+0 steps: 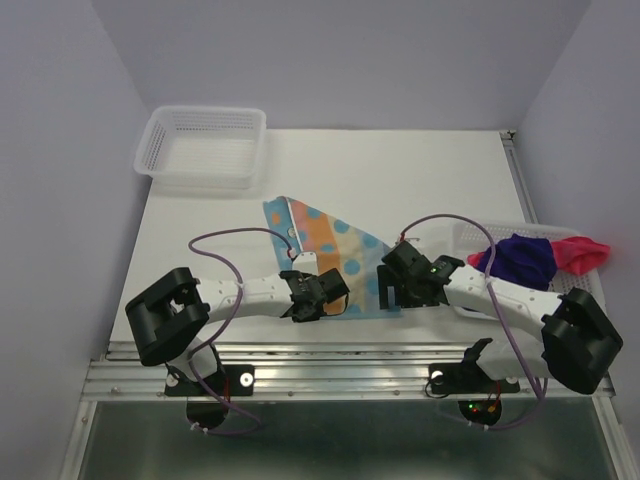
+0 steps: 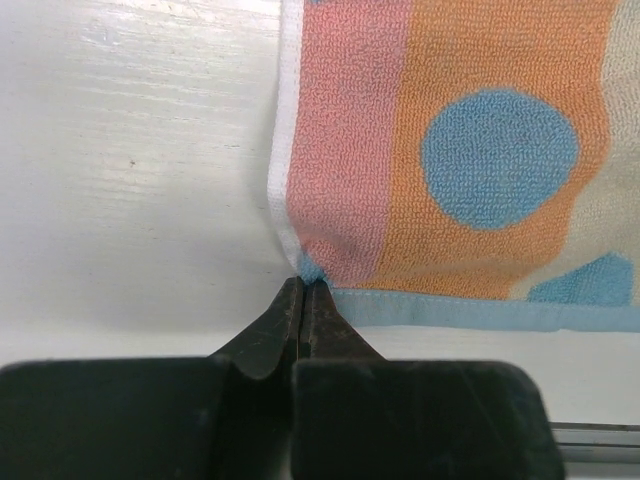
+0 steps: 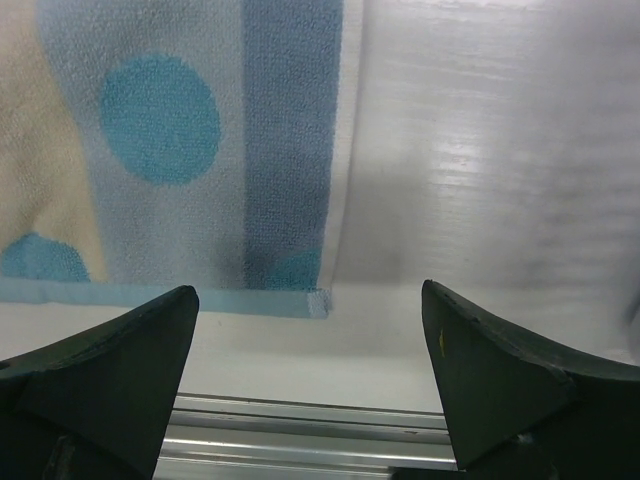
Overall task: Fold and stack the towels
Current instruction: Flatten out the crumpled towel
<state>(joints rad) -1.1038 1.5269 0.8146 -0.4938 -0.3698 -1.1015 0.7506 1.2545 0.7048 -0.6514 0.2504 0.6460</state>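
A patterned towel [image 1: 318, 243] in light blue, orange and white lies spread flat mid-table. My left gripper [image 1: 318, 297] is shut, its tips pinching the towel's near left corner [image 2: 305, 270] at table level. My right gripper [image 1: 392, 287] is open and low over the table, with the towel's near right corner [image 3: 317, 301] lying between its fingers [image 3: 150, 340], untouched. A deep purple towel [image 1: 520, 258] and a pink-red towel [image 1: 586, 252] lie bunched in the right basket. I see no second patterned towel.
An empty white mesh basket [image 1: 205, 148] stands at the back left. Another white basket [image 1: 468, 236] at the right edge holds the two bunched towels. A metal rail [image 3: 300, 425] runs along the table's near edge, just on the near side of both grippers.
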